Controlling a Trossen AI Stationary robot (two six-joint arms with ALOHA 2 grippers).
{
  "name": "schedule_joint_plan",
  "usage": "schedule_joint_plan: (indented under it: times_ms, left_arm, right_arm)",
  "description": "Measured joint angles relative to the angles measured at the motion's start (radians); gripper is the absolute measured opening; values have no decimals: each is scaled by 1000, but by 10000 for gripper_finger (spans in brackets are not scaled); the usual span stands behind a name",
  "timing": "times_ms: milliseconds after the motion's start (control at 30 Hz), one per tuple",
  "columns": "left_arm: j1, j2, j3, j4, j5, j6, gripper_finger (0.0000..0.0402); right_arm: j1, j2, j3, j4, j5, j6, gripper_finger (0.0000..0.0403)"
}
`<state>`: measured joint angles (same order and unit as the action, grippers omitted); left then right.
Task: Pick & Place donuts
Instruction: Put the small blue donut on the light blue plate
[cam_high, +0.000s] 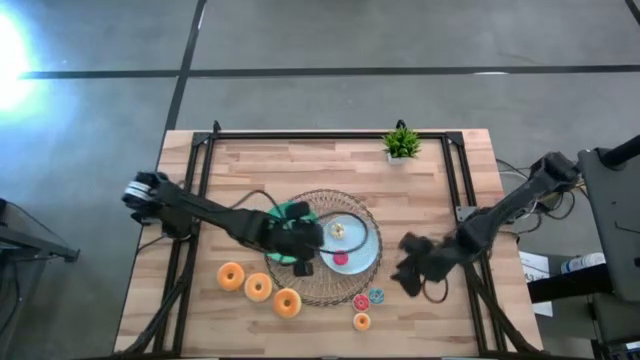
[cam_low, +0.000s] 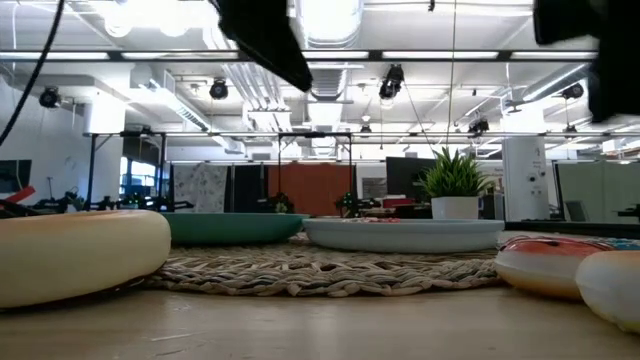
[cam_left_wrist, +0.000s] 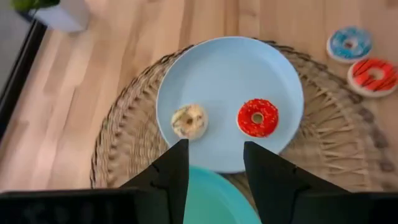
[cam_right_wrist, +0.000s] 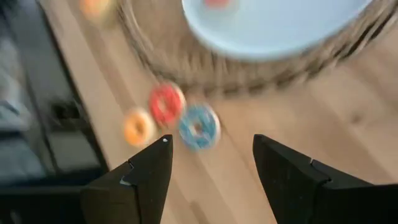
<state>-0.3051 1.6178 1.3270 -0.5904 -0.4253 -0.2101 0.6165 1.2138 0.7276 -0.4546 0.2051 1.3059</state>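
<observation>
Table (cam_high: 330, 160) | left tool (cam_left_wrist: 214, 165) part open, empty over plate (cam_left_wrist: 230, 81) | right tool (cam_right_wrist: 211, 162) part open

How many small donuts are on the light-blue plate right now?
2: a red donut and a pale cream donut, side by side on the light-blue plate.

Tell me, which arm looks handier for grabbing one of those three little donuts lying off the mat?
Probably the right. Its gripper hangs open near the small blue donut, while the left gripper, also open, hovers over the green plate.
</observation>
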Motion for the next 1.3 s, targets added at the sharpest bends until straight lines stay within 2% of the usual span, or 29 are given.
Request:
schedule_joint_plan:
  times_ms: [67,200,300,433,600,833,967,1133,1300]
  left_arm:
    - [-13,-61,-54,9,-18,-74,128]
    - [-47,-173,-190,69,-93,-192,128]
    - [-71,-239,-289,131,-135,-253,128]
    - [-94,-302,-383,170,-139,-323,128]
    - [-111,-337,-432,173,-141,-346,128]
    - [-114,-341,-451,173,-142,-338,128]
    - [-114,-342,-457,173,-162,-322,128]
    - [-114,-342,-462,171,-176,-316,128]
    - [-116,-342,-462,171,-176,-316,128]
  right_arm:
    - [18,94,17,34,-32,-33,214]
    - [48,257,108,33,11,-106,214]
    - [54,369,185,-46,12,-142,214]
    - [54,490,280,-129,35,-166,214]
    - [51,576,345,-143,57,-168,214]
    - [41,601,345,-141,48,-89,206]
    - [22,604,334,-103,19,-113,167]
    - [-10,606,290,5,-51,-132,93]
    - [-27,570,300,-30,-78,-137,20]
